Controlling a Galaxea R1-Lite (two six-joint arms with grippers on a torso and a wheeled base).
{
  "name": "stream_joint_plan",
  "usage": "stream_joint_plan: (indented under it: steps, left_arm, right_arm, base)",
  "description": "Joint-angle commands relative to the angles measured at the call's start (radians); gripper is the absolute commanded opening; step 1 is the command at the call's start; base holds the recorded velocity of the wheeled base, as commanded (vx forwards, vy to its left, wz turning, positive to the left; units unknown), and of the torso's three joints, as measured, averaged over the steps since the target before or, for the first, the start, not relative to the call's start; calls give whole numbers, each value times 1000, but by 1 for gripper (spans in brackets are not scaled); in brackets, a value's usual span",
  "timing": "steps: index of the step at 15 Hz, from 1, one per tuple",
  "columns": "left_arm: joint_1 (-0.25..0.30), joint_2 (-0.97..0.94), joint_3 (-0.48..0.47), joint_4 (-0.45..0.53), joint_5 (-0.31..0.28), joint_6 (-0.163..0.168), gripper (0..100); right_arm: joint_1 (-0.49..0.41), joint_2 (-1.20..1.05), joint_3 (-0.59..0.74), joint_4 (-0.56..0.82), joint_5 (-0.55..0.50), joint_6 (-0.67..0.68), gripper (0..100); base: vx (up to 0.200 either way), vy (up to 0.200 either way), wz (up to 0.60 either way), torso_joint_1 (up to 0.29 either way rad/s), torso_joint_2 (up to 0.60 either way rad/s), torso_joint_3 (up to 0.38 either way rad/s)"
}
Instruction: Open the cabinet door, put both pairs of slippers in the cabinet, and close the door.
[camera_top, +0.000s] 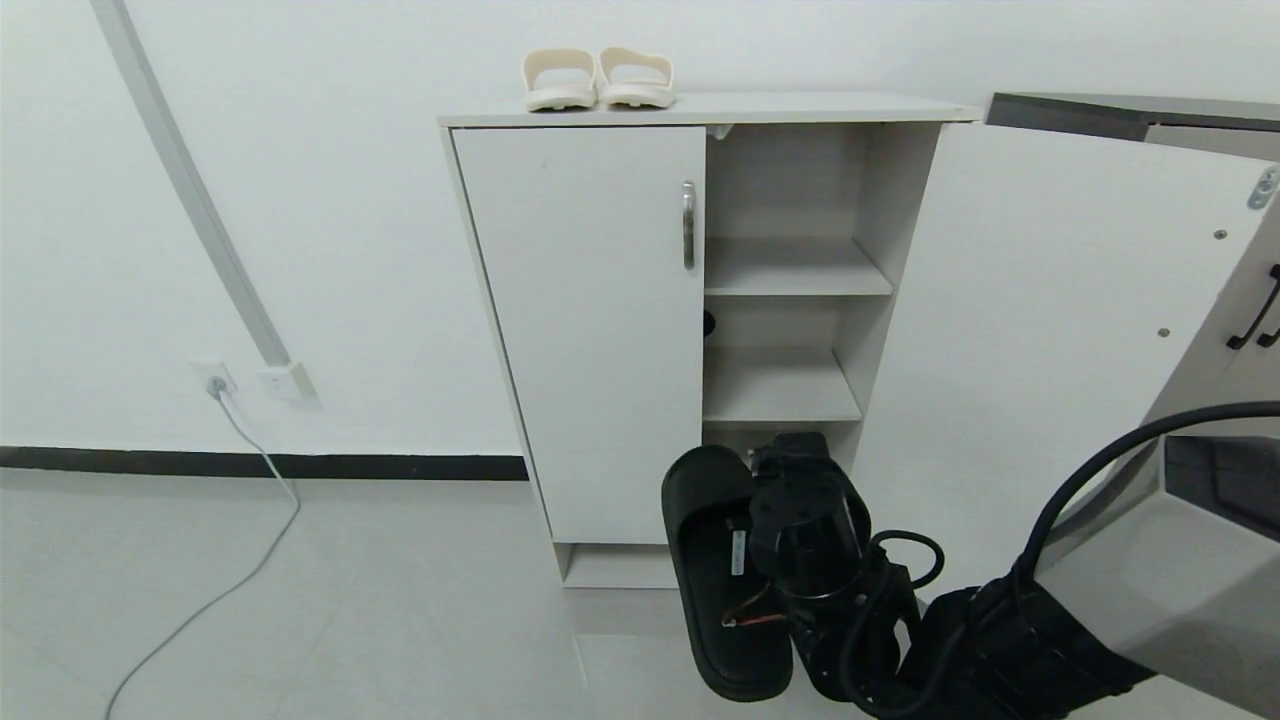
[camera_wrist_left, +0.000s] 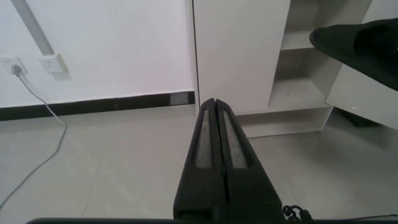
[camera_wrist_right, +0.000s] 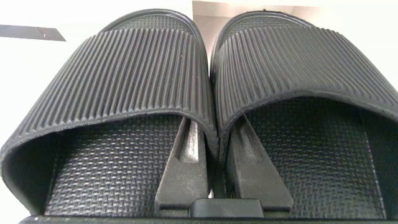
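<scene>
The black slippers (camera_wrist_right: 149, 74) look like matt rubber, with ribbed straps and woven-textured footbeds. My right fingers (camera_wrist_right: 186, 165) are smooth matt black plastic. The cabinet (camera_top: 580, 330) is smooth matt white board, its handle (camera_top: 688, 225) shiny metal. The cream slippers (camera_top: 598, 78) look smooth and matt. The floor (camera_top: 350, 600) is faintly glossy tile.

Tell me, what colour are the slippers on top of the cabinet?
Cream, almost white. The slippers sit on the cabinet; the head view shows them best.
</scene>
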Motion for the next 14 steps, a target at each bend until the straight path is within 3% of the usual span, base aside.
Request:
stream_joint_plan:
  steps: [1,3,14]
  left_arm:
    - [0,4,0,0,0,0,0]
    - [0,4,0,0,0,0,0]
    - [0,4,0,0,1,-7,0]
  right_arm:
    - [0,1,-1,1,0,-1,0]
    - [-7,5,-1,1,0,-1,0]
    - [-37,56,-39,-1,14,-4,0]
  base:
    - [0,-200,0,-2,7,-2]
    - [0,-200,0,0,2,5]
    - [0,0,0,0,0,0]
